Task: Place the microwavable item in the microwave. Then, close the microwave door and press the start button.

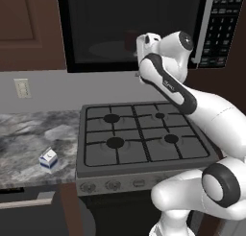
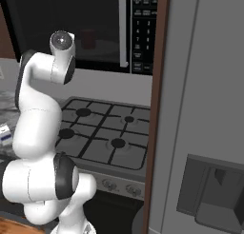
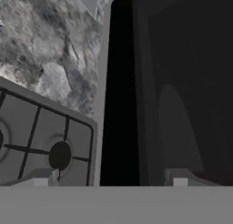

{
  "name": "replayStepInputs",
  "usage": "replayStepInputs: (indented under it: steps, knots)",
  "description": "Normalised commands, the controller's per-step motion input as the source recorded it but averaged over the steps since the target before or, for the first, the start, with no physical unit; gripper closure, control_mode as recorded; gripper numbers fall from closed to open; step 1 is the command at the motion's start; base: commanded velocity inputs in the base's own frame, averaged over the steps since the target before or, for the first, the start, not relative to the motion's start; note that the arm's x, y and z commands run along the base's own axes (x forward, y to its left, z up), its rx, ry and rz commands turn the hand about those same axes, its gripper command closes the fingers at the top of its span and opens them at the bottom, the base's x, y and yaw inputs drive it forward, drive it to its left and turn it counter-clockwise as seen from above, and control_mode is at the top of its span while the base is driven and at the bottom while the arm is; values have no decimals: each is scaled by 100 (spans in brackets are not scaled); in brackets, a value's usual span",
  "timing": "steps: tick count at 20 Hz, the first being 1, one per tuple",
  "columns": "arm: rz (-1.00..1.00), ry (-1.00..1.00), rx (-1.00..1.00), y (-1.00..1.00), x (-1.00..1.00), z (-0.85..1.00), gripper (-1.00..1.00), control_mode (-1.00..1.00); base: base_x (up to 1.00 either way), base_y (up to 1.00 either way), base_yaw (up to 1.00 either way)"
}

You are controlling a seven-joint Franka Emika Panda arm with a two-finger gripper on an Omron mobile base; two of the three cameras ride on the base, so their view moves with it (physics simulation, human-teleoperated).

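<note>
The black microwave (image 1: pixel 139 62) hangs above the stove. Its door (image 1: pixel 96 19) lies flush across the front, with the long grey handle (image 1: pixel 206 24) beside the keypad (image 1: pixel 222 29). Through the dark glass the red cup (image 2: pixel 87 38) stands on the pale turntable plate (image 2: pixel 102 46); it shows dimly as the cup (image 1: pixel 129 38) from the left. My hand (image 1: pixel 146 44) hovers close in front of the door's lower right part. In the hand view the gripper (image 3: pixel 110 179) is open with nothing between its fingertips (image 3: pixel 179 177), and the door glass (image 3: pixel 182 82) fills the right side.
A gas stove (image 1: pixel 144 134) with black grates sits under the hand. A white-and-blue milk carton (image 1: pixel 48 159) rests on the marble counter (image 1: pixel 29 134) to the left. A grey fridge (image 2: pixel 205 109) stands to the right, and brown cabinets (image 1: pixel 24 29) to the microwave's left.
</note>
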Motion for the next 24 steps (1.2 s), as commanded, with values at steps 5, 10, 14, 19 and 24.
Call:
replayStepInputs:
  steps: [5,10,14,19,24]
  knots:
    - [9,0,0,0,8,-53,-100,-100,0,0,0]
    - [9,-16,-1,-7,-75,-13,-100,-100,0,0,0]
    - [5,-32,0,-32,-100,0,-100,-100,0,0,0]
    - [0,-24,0,-72,-100,0,-100,-100,0,0,0]
    - [-1,-4,1,-98,-71,0,-100,-100,0,0,0]
